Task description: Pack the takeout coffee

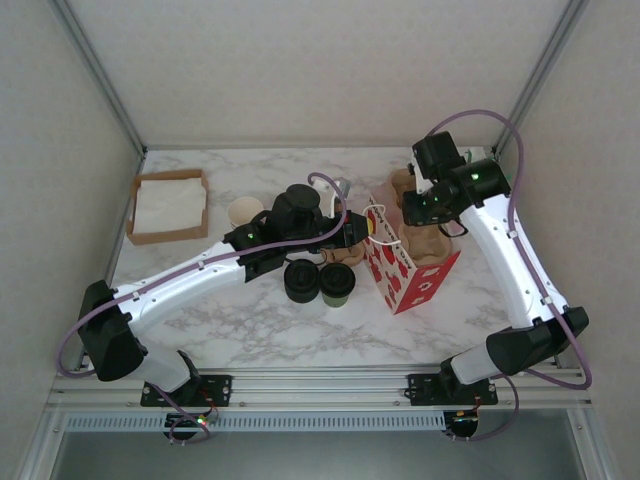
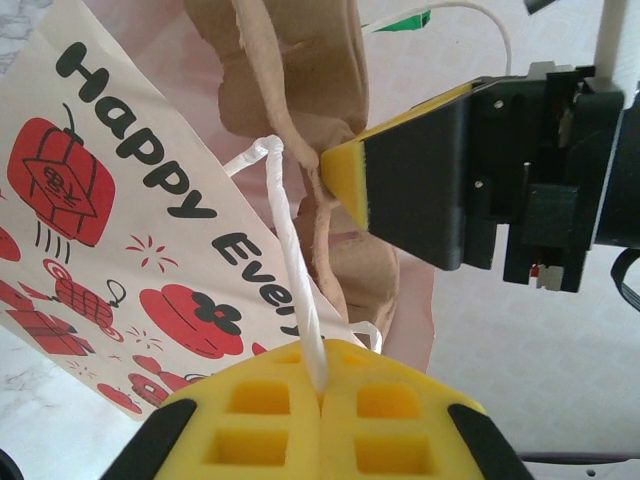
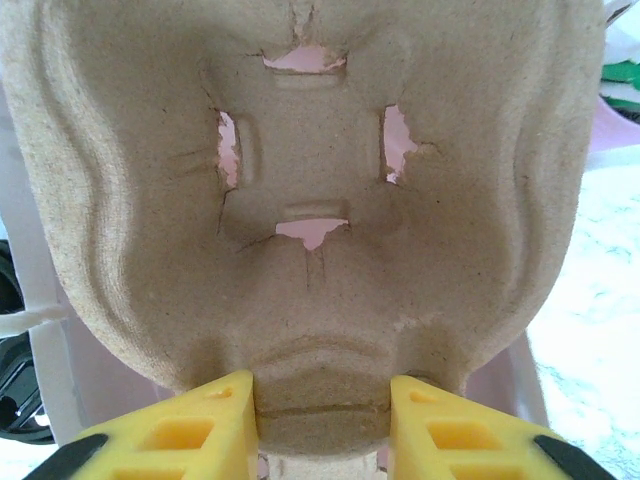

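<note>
The takeout coffee (image 1: pixel 337 283), a small dark green cup under a black lid, stands on the table just left of the red-and-white paper bag (image 1: pixel 408 272). My left gripper (image 1: pixel 358 232) (image 2: pixel 322 385) is shut on the bag's white cord handle (image 2: pixel 290 250) and holds it out to the left. From above the bag's mouth, my right gripper (image 1: pixel 432 218) (image 3: pixel 320 410) is part open at the edge of a brown pulp cup carrier (image 3: pixel 310 180) (image 1: pixel 430 243). The carrier hangs upright inside the bag (image 2: pixel 130 230). One yellow-tipped right finger (image 2: pixel 345 175) lies against the carrier (image 2: pixel 300 70).
A squat black stack of lids (image 1: pixel 302 280) stands beside the coffee. Lidless cream cups (image 1: pixel 245 211) stand behind the left arm. A cardboard tray of white napkins (image 1: pixel 170 205) lies at the far left. Another brown pulp carrier lies left of the bag.
</note>
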You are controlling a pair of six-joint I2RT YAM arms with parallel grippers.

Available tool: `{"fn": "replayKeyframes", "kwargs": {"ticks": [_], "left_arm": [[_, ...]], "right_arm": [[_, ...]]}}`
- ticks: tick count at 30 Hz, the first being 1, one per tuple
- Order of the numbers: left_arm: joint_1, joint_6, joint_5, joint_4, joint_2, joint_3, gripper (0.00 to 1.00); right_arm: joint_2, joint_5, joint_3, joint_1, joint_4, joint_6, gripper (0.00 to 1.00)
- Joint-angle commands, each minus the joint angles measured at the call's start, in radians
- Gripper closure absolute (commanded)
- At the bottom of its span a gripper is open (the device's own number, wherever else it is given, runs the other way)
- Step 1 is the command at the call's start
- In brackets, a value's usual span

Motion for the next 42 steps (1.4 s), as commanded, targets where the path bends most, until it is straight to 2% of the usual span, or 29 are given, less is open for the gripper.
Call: {"fn": "replayKeyframes", "kwargs": {"ticks": [1, 28, 42], "left_arm": [[0.009, 0.012, -0.009, 0.026, -0.019, -0.008, 1.00], [0.011, 0.017, -0.008, 0.024, -0.020, -0.005, 1.00], [0.012, 0.014, 0.000, 0.035, -0.005, -0.008, 1.00]], "right_arm": [[-0.024, -0.025, -0.023, -0.005, 0.015, -0.011, 0.68], [-0.018, -0.037, -0.095, -0.001, 0.026, -0.011, 0.69], [-0.073, -0.027, -0.133, 0.022, 0.009, -0.009, 0.69]]}}
